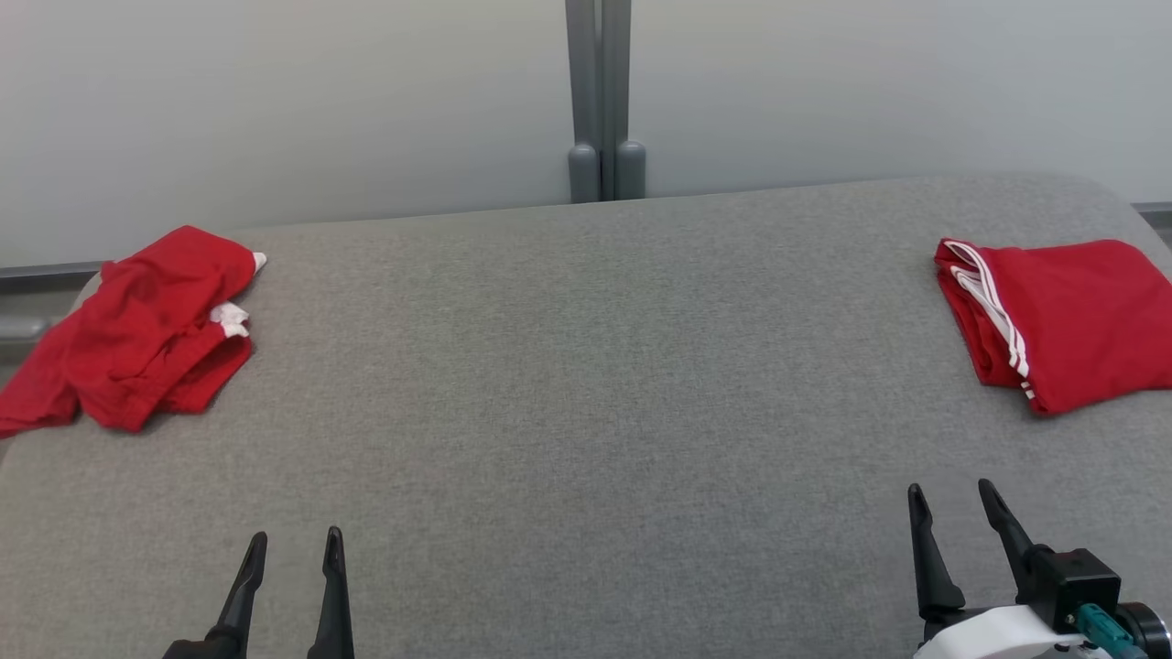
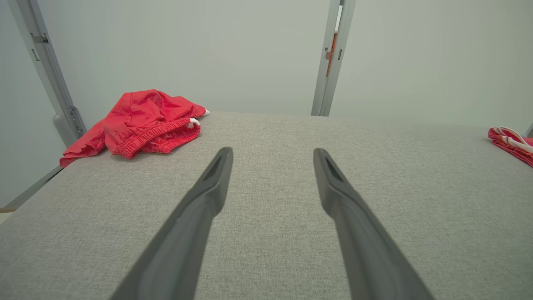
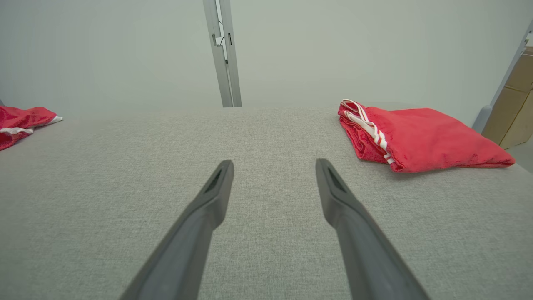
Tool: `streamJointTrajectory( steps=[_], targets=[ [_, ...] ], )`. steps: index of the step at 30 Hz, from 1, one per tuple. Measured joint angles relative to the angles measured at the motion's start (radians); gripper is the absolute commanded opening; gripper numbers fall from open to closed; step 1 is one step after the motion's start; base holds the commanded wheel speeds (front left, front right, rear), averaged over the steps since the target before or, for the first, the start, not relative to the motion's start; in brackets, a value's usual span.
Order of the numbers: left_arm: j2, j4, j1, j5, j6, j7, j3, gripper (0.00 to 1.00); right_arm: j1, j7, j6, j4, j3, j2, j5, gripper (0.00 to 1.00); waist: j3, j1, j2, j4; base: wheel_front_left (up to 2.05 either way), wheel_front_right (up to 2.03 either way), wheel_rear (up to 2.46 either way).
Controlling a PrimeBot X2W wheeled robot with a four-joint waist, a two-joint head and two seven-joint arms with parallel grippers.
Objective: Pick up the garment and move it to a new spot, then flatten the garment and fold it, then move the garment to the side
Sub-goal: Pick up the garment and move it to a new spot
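Both pairs of fingers stand spread wide and empty, the left gripper (image 1: 298, 534) low over the near left of the grey fabric table (image 1: 586, 412), the right gripper (image 1: 950, 487) over the near right. The crumpled red shorts (image 1: 137, 329) lie at the far left edge, well apart from a folded red striped garment (image 1: 1062, 320) far right. The pick-up looks not yet begun; it likely calls for the left arm to reach the heap and pinch its waistband.

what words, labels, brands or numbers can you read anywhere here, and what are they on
None: no readable text in any view.
crumpled red garment: no lettering or tag text visible.
folded red garment: white stripes, no lettering.
grey table: plain fabric, no marks.
cardboard box: no print visible on the part that shows.
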Motion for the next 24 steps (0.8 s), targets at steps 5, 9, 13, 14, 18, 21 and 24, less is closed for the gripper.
streamJointTrajectory(
  steps=[5, 9, 13, 14, 18, 21, 24],
  targets=[
    [-0.001, 0.000, -0.004, 0.004, 0.000, 0.000, -0.015, 1.00, 0.013, 0.000, 0.000, 0.000, 0.021, 0.000, 0.013, 1.00, -0.002, 0.0000, 0.0000, 0.059, 0.00, 0.00, 0.00],
    [-0.001, -0.002, 0.001, 0.005, 0.001, 0.000, -0.010, 1.00, 0.012, 0.000, 0.000, 0.001, 0.052, 0.000, 0.032, 1.00, -0.005, 0.0000, 0.0000, 0.128, 0.00, 0.00, 0.00],
    [-0.001, -0.008, 0.031, 0.002, 0.005, 0.000, 0.007, 1.00, -0.005, 0.000, 0.000, 0.009, 0.102, 0.001, 0.042, 1.00, -0.008, 0.0000, 0.0000, 0.198, 0.00, 0.00, 0.00],
    [0.000, -0.011, 0.041, -0.001, 0.007, 0.000, 0.009, 1.00, -0.010, 0.000, 0.000, 0.012, 0.113, 0.001, 0.044, 1.00, -0.009, 0.0000, 0.0000, 0.217, 0.00, 0.00, 0.00],
    [-0.001, -0.015, 0.058, -0.005, 0.009, 0.000, 0.011, 1.00, -0.021, 0.000, 0.000, 0.016, 0.130, 0.001, 0.047, 1.00, -0.009, 0.0000, 0.0000, 0.276, 0.00, 0.00, 0.00],
    [0.000, -0.014, 0.052, -0.015, 0.004, 0.000, 0.007, 1.00, -0.024, 0.000, 0.000, 0.014, 0.138, 0.003, 0.048, 1.00, 0.000, 0.0000, 0.0000, 0.297, 0.00, 0.00, 0.00],
    [0.000, 0.005, -0.020, -0.027, -0.009, 0.000, -0.009, 1.00, -0.050, 0.000, 0.000, 0.000, 0.133, 0.002, 0.039, 1.00, 0.021, 0.0000, 0.0000, 0.304, 0.00, 0.00, 0.00]
  ],
)
